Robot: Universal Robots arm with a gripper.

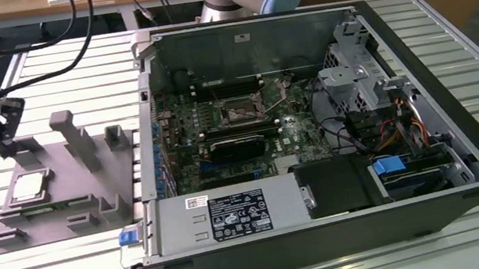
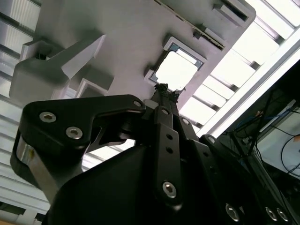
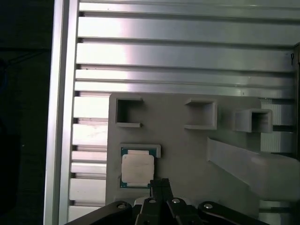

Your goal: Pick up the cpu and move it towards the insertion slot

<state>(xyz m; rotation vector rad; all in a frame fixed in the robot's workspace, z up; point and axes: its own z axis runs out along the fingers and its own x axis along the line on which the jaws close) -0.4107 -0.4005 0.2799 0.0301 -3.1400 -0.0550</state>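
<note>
The cpu [image 1: 29,186] lies flat in a square pocket of the grey fixture [image 1: 77,166], at the exterior view's left; its silvery top shows in both wrist views [image 2: 176,70] [image 3: 137,168]. My gripper [image 1: 5,148] hangs above the fixture's far left corner, apart from the chip. Its thin black fingers are shut with nothing between them, and their tips [image 2: 164,89] [image 3: 161,183] hang well above the fixture. The insertion slot [image 1: 241,110], a silvery frame around a dark centre, sits on the motherboard inside the open computer case [image 1: 463,147].
The fixture carries upright grey posts [image 1: 67,129] and a green memory stick [image 1: 45,207] near the cpu. A black block [image 1: 232,151] lies below the slot. Drive cages and cables [image 1: 375,109] fill the case's right. The slatted metal table [image 1: 81,266] surrounds everything.
</note>
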